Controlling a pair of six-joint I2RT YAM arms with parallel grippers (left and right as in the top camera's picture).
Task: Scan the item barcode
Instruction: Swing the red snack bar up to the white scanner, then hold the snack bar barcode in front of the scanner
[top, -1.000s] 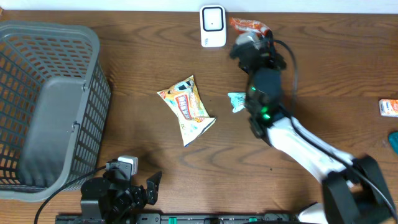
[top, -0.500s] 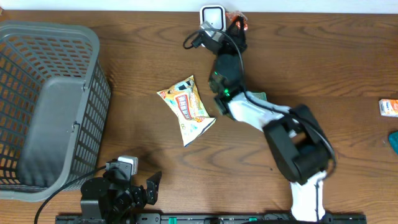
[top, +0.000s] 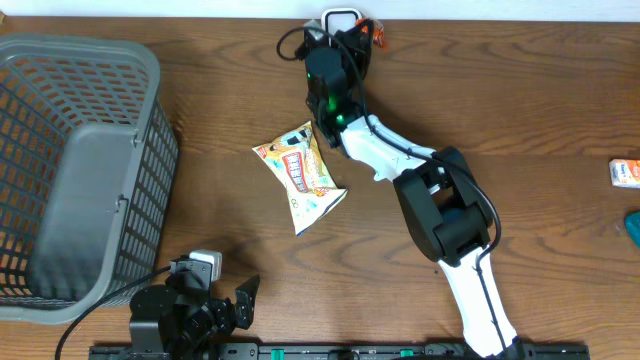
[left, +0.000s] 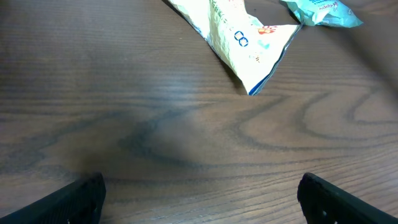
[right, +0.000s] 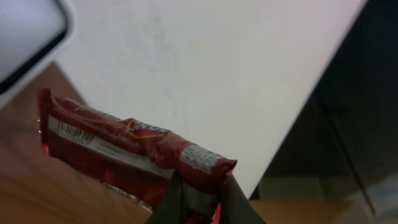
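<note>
Right gripper swung to one scanner (one red packet clamped)

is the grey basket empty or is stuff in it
Empty: the basket shows only its bare grey floor, no items inside.

Scanner — just a blurred, cropped corner

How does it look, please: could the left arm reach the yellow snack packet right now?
Probably yes: the left end effector is open and empty, and the yellow snack packet lies ahead of it with only bare table between.
</note>
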